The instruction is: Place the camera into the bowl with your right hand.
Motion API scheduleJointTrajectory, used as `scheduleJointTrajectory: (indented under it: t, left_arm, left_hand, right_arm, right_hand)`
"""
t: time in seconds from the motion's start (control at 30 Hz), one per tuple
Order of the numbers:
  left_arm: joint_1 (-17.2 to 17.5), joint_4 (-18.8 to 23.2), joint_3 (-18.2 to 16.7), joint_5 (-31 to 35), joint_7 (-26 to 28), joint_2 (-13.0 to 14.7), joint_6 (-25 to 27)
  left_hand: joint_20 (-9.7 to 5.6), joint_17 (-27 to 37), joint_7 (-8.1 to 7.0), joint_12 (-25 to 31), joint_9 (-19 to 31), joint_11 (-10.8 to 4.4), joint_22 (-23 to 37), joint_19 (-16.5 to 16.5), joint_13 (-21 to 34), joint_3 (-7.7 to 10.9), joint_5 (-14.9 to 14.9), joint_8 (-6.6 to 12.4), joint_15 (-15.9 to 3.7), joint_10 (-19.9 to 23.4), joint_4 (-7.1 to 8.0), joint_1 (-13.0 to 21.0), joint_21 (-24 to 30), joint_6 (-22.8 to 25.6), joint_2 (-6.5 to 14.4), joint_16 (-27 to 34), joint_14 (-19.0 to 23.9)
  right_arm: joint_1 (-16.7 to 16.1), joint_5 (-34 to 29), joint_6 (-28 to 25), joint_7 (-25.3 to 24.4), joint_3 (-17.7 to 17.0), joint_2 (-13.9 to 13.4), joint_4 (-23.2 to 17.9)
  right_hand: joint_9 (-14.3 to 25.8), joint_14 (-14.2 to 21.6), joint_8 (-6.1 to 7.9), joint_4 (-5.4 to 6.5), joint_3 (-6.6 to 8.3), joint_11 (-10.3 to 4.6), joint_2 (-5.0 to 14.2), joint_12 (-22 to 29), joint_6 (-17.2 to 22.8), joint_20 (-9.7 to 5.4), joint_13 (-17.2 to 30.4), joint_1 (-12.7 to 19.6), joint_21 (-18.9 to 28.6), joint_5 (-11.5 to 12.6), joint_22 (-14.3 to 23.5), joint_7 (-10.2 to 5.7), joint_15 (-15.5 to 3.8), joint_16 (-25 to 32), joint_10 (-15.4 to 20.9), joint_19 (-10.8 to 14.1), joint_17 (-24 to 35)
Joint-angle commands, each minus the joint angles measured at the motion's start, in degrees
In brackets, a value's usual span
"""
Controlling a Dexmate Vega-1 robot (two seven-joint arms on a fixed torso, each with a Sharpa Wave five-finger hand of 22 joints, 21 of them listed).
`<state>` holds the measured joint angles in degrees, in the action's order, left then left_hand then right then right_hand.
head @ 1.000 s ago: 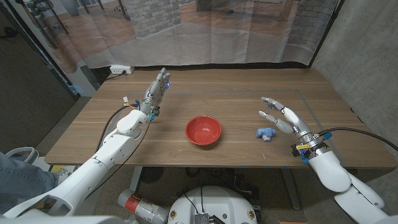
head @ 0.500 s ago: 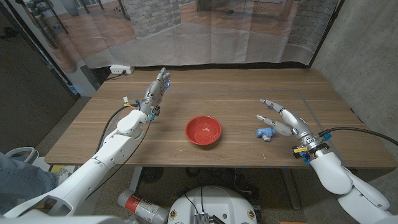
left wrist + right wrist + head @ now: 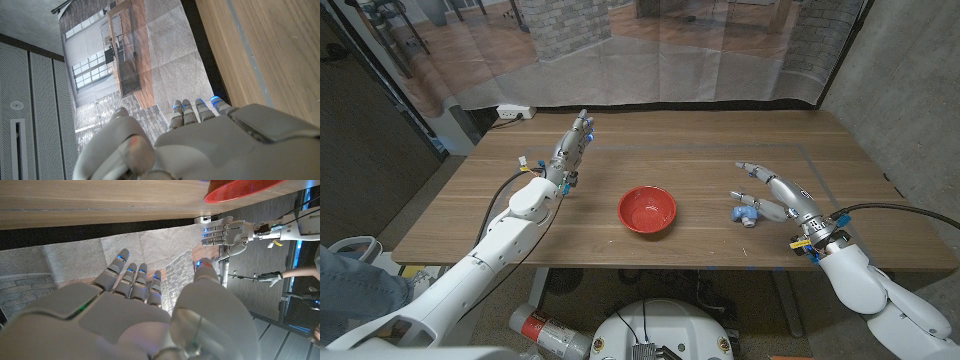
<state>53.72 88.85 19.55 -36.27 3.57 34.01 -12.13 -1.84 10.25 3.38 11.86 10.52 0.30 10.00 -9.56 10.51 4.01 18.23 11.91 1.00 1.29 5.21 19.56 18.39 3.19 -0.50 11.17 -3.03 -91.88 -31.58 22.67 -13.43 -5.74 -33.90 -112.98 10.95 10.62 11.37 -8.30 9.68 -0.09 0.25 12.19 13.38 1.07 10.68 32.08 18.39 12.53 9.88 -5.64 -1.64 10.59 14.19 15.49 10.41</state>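
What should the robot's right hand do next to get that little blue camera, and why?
Probably ease the right hand down and close its fingers around the blue camera. The hand looks open, fingers spread just over the camera, holding nothing, and the red bowl sits empty to its left.

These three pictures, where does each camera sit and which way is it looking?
Head view: on the robot's head, looking down at the table, bowl, small blue camera and both arms.
Left wrist view: on the left wrist, looking along the left hand past the table edge.
Right wrist view: on the right wrist, looking along the right hand toward the bowl and left hand.
Shared: head and right wrist views both show the bowl.
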Motion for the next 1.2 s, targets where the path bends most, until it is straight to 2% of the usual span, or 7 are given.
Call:
scheduleJointTrajectory:
  t: [0.03, 0.1, 0.2, 0.3, 1.07, 1.17, 1.2]
  left_arm:
    - [0.01, -0.24, -0.07, -0.20, -0.15, 0.09, 0.11]
    - [-0.05, -0.28, -0.05, -0.15, -0.14, 0.11, 0.17]
    - [-0.14, -0.37, -0.05, -0.15, -0.14, 0.14, 0.25]
    - [-0.20, -0.36, -0.09, -0.23, 0.00, 0.14, 0.48]
    - [-0.17, -0.13, -0.17, -0.07, 0.70, -0.07, 0.48]
    - [-0.04, -0.04, -0.28, -0.21, 0.72, -0.03, 0.50]
    - [0.00, 0.04, -0.29, -0.19, 0.78, 0.02, 0.56]
  left_hand:
    - [-1.63, 0.24, -0.09, 0.11, 0.33, -0.20, 0.23, -0.52, 0.30, -0.19, -0.18, 0.26, 0.34, 0.39, 0.14, 0.14, -0.25, 0.63, 0.54, -0.25, -0.16]
    - [-1.57, 0.24, -0.16, 0.10, 0.33, -0.15, 0.23, -0.60, 0.30, -0.21, -0.19, 0.25, 0.34, 0.40, 0.14, 0.15, -0.32, 0.65, 0.56, -0.24, -0.13]
    - [-1.52, 0.25, -0.15, 0.09, 0.33, -0.20, 0.23, -0.62, 0.30, -0.22, -0.22, 0.25, 0.34, 0.40, 0.13, 0.17, -0.39, 0.71, 0.59, -0.25, -0.15]
    - [-1.55, 0.25, -0.27, 0.09, 0.34, -0.33, 0.24, -0.60, 0.30, -0.25, -0.25, 0.27, 0.33, 0.43, 0.13, 0.20, -0.44, 0.81, 0.62, -0.24, -0.13]
    - [-1.36, 0.26, -0.26, 0.01, 0.34, -0.22, 0.26, -0.45, 0.30, -0.42, -0.49, 0.14, 0.46, 0.44, 0.13, 0.36, -0.89, 0.95, 0.91, -0.22, -0.02]
    - [-1.33, 0.26, -0.26, 0.00, 0.35, -0.18, 0.27, -0.41, 0.31, -0.44, -0.52, 0.12, 0.50, 0.43, 0.13, 0.38, -0.94, 0.95, 0.94, -0.23, -0.03]
    - [-1.28, 0.26, -0.28, 0.01, 0.35, -0.23, 0.27, -0.42, 0.31, -0.45, -0.53, 0.12, 0.51, 0.47, 0.13, 0.39, -0.96, 0.97, 0.95, -0.23, -0.03]
  right_arm:
    - [-0.94, -4.56, -4.62, 0.26, 0.40, -1.48, -2.79]
    - [-1.11, -5.09, -5.53, 0.43, 0.52, -1.67, -3.26]
    - [-1.32, -5.80, -6.66, 0.51, 0.67, -1.98, -3.84]
    - [-1.59, -6.21, -7.65, 0.71, 0.71, -2.32, -4.44]
    - [-3.37, -10.75, -15.84, 5.15, 0.99, -5.31, -9.57]
    - [-3.60, -12.11, -18.05, 6.87, 1.24, -5.81, -10.88]
    - [-3.67, -12.41, -18.76, 7.53, 1.30, -5.97, -11.29]
  right_hand:
    - [0.13, -0.47, -0.33, -0.52, 0.33, -0.16, -0.14, -0.26, -0.56, 1.83, 0.09, 1.25, -0.40, 0.39, 0.13, -0.15, -0.11, -0.18, -0.26, 0.70, 0.00]
    - [0.13, -0.61, -0.36, -0.58, 0.38, -0.51, -0.20, -0.34, -0.72, 2.22, 0.09, 1.45, -0.45, 0.38, 0.13, -0.18, 0.10, -0.20, -0.52, 0.94, 0.01]
    - [0.15, -0.65, -0.31, -0.66, 0.53, 1.32, -0.44, -0.32, -0.88, 3.71, 0.10, 1.99, -0.64, 0.35, 0.15, -0.10, 0.46, -0.09, -0.68, 1.71, 0.05]
    - [0.16, -0.50, -0.41, -0.66, 0.60, 1.59, -0.59, -0.36, -1.31, 4.63, 0.10, 2.28, -0.77, 0.32, 0.17, 0.12, 1.47, 0.01, -0.90, 2.20, 0.07]
    - [0.21, -1.36, -0.59, -0.67, 0.97, 3.87, -1.19, -0.62, -3.39, 7.14, 0.11, 3.67, -2.00, 0.23, 0.23, 0.00, 4.17, -0.11, -2.58, 2.62, 0.06]
    - [0.21, -2.19, -0.48, -0.59, 1.04, 3.19, -1.26, -0.58, -3.39, 7.76, 0.10, 3.85, -2.54, 0.20, 0.25, -0.20, 4.02, -0.34, -2.70, 2.06, 0.06]
    - [0.21, -2.41, -0.34, -0.50, 1.08, 1.97, -1.32, -0.39, -3.23, 8.00, 0.09, 3.95, -2.89, 0.17, 0.28, -0.63, 3.16, -0.31, -2.38, 1.82, 0.06]
